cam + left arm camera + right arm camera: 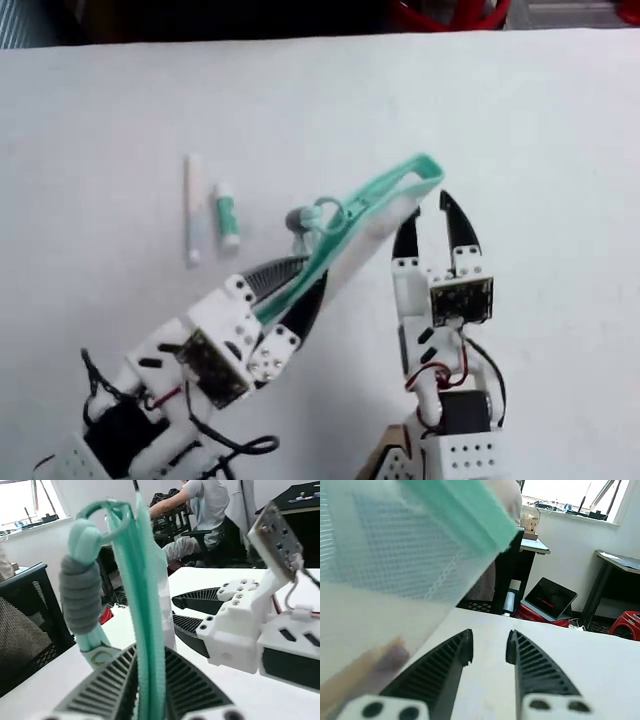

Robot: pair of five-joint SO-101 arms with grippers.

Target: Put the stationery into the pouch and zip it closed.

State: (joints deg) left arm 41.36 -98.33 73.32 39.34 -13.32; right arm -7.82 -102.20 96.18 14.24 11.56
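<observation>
Looks like the opening step, early in the job. Lying flat on the white table (520,120), well apart from both arms: a slim white stick (193,208) and, just beside it, a short white glue stick with a green label (228,215), neither yet inside anything. Clamped in the left gripper (300,285), pinched narrow on the mint-green zip edge: the translucent mesh pouch (375,215), raised off the table and slanting away toward its far end. Hanging near the held edge on a ring: a mint cord pull wrapped in grey (80,595). Close to the pouch's far corner: the right gripper (428,210), spread moderately, holding nothing, one finger just beside the fabric. Zip open or shut: hard to say, though seemingly shut along the stretch seen from the left wrist. Next, probably: closing the right gripper on the pull or the far corner, keeping the left clamp firm, then drawing the slider along the teeth without twisting the soft mesh. Only after that, fetching the two items from the table.
</observation>
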